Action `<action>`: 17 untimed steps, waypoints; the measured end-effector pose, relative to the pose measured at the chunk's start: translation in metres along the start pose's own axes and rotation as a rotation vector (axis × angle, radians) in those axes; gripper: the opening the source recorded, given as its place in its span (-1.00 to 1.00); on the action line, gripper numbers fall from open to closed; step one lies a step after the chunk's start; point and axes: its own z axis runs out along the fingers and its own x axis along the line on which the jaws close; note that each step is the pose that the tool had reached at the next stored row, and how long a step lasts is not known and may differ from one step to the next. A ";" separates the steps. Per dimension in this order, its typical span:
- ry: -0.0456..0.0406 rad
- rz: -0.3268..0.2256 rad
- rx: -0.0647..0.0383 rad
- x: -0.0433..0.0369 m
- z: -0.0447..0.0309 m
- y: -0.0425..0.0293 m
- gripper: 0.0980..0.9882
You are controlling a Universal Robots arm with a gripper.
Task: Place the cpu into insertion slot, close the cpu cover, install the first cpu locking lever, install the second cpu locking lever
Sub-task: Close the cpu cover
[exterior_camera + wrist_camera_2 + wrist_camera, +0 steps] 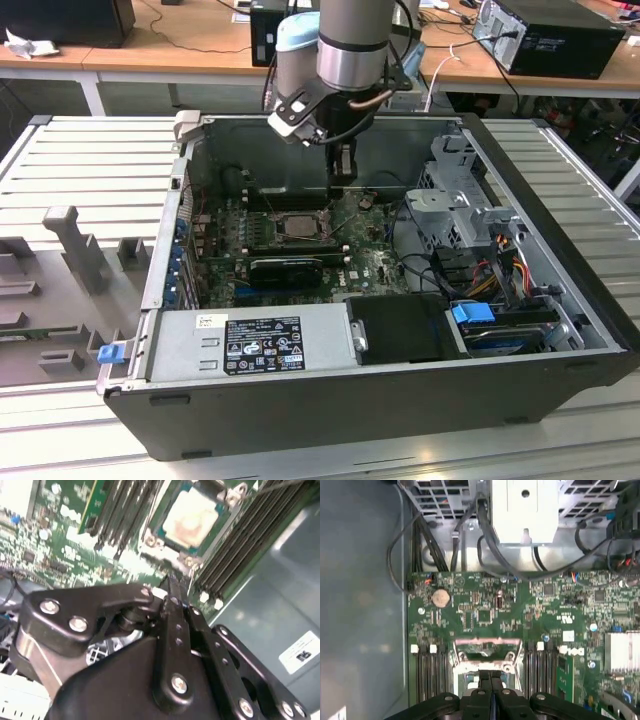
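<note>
The claw is hanging inside the open computer case, its 2 fingers pressed together, with the tips just above one edge of the insertion slot. The cpu is sitting in that slot on the green motherboard, with the cpu cover standing open beside it.

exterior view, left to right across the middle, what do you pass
grey fixture block on the table → cpu → gripper → metal drive cage → coloured cables
</note>
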 end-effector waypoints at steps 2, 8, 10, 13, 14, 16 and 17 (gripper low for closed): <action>0.0001 0.000 0.000 0.0001 0.0002 0.0044 -0.98; 0.0001 -0.004 0.000 0.0005 0.0019 0.0208 -0.98; 0.0002 -0.019 0.000 0.0006 0.0035 0.0294 -0.98; 0.0003 -0.027 0.000 0.0014 0.0053 0.0437 -0.98; 0.0003 -0.029 0.000 0.0016 0.0064 0.0464 -0.98; 0.0003 -0.033 0.001 0.0017 0.0142 0.0479 -0.98; 0.0003 -0.033 0.000 0.0016 0.0175 0.0449 -0.98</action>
